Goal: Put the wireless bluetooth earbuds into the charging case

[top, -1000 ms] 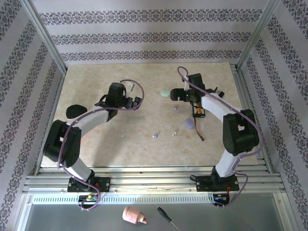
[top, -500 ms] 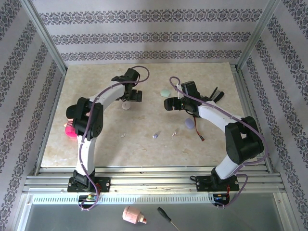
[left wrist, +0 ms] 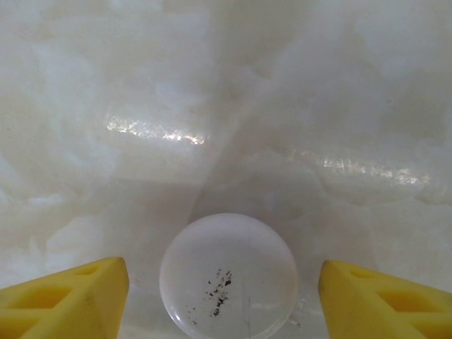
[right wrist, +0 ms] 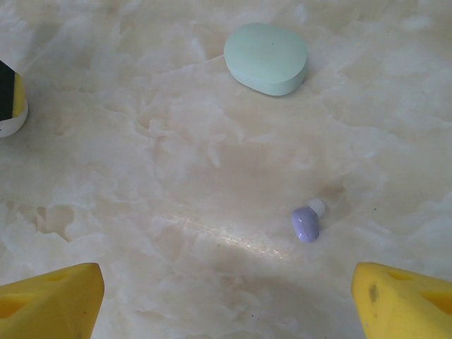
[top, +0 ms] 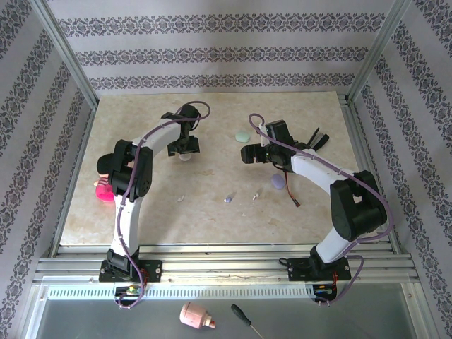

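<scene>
The right gripper (top: pixel 248 152) has its two yellow fingers (right wrist: pixel 49 304) spread wide, and they hold nothing. Just ahead of them, closer to the right finger than to the left one, a lilac earbud (right wrist: pixel 305 226) lies on the pale table (right wrist: pixel 141 176). Its long way runs from near to far, tipped a little to the right. Its small whitish tip points away from the fingers. Farther ahead, about midway between the fingers, sits a pale green case (right wrist: pixel 266 58). It is closed, and its long way runs side to side.

The left gripper (top: pixel 185 146) is open too. Its yellow fingers (left wrist: pixel 63 296) stand one on each side of a round white case (left wrist: pixel 227 277), with a little gap on both sides, so they do not touch it. The lid has some dark specks on it.

From above, the left arm reaches far out with its elbow bent, and its wrist points down at the white case. The right arm bends and reaches far and to the left, with its gripper low over the table. Behind both sets of fingers, toward the arm bases, lie a second lilac earbud (top: pixel 228 199) and a whitish earbud (top: pixel 254 198).
</scene>
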